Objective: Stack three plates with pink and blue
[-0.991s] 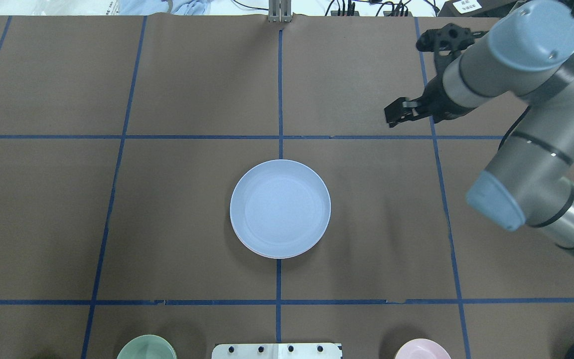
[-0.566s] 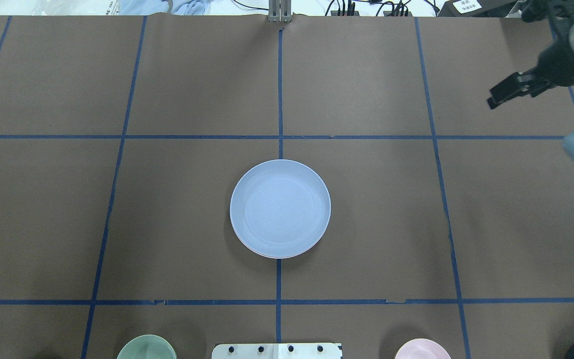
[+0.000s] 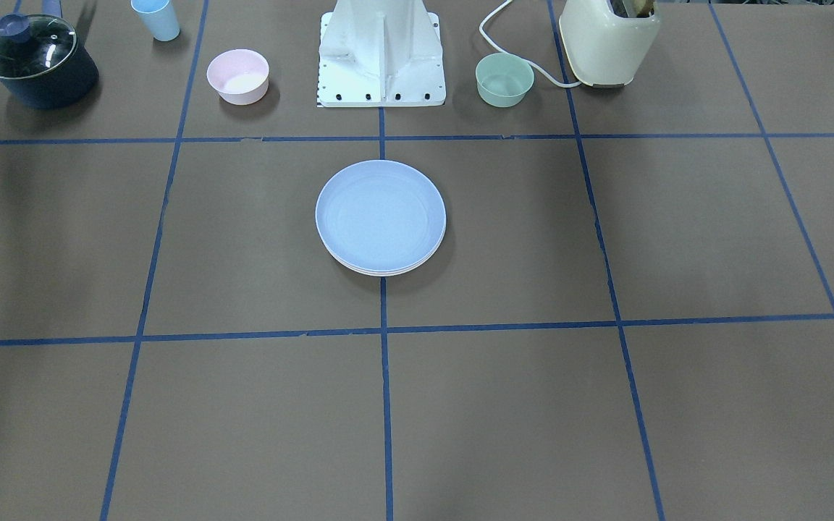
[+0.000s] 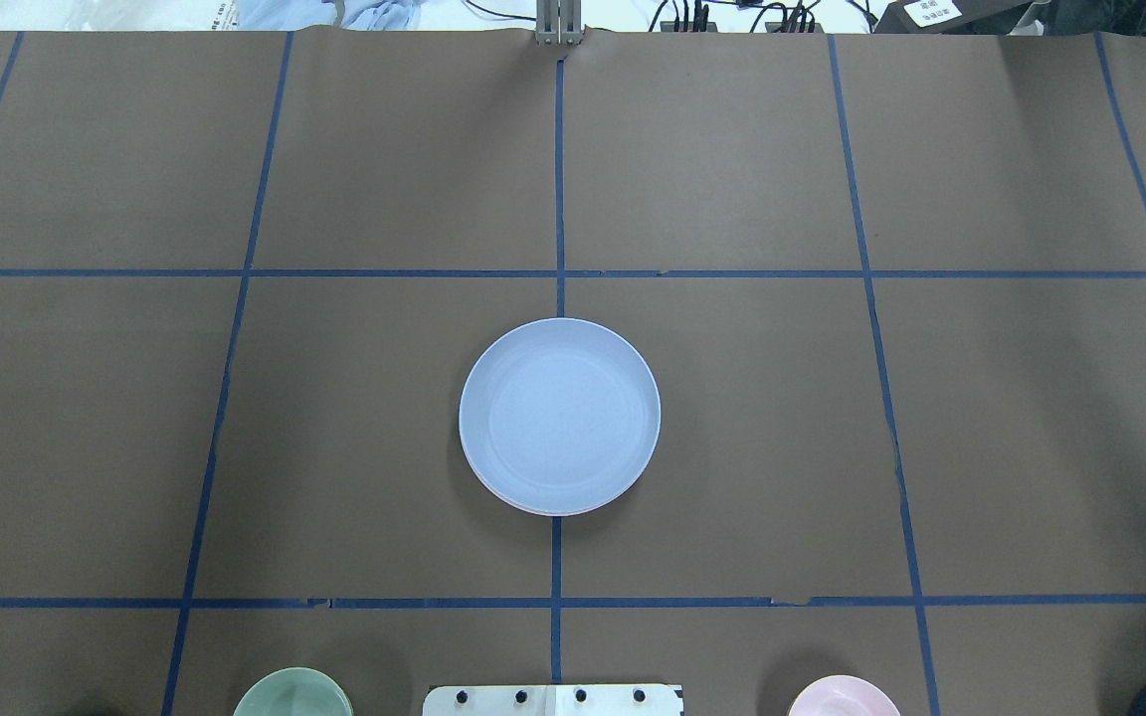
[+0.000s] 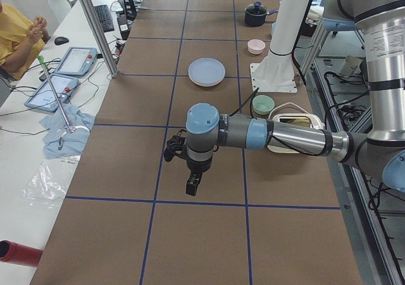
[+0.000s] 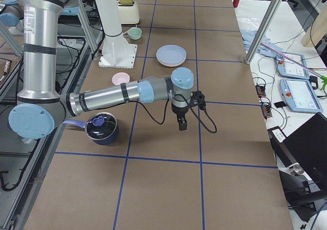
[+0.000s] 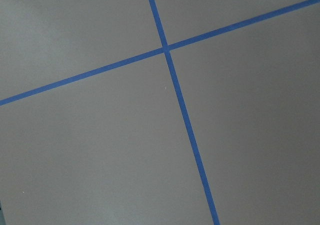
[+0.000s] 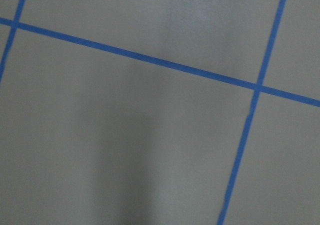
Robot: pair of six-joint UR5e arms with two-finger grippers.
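The light blue plate (image 4: 559,413) lies on top of a stack at the table's middle and also shows in the front view (image 3: 381,215). Pale rims of the plates under it (image 3: 386,270) peek out at one edge; a pinkish sliver (image 4: 525,509) shows in the overhead view. The cream plate is not clearly told apart. My left gripper (image 5: 193,185) shows only in the left side view, far from the stack, over bare table. My right gripper (image 6: 182,123) shows in the right side view and at the very top edge of the left side view, also away from the stack. I cannot tell whether either is open or shut.
By the robot base (image 3: 381,51) stand a small pink bowl (image 3: 237,75) and a small green bowl (image 3: 504,79). A lidded dark pot (image 3: 35,61), a blue cup (image 3: 156,18) and a cream toaster (image 3: 609,40) stand along the same edge.
My right arm has swung away to the right and left the overhead view. The plate stack has not moved.
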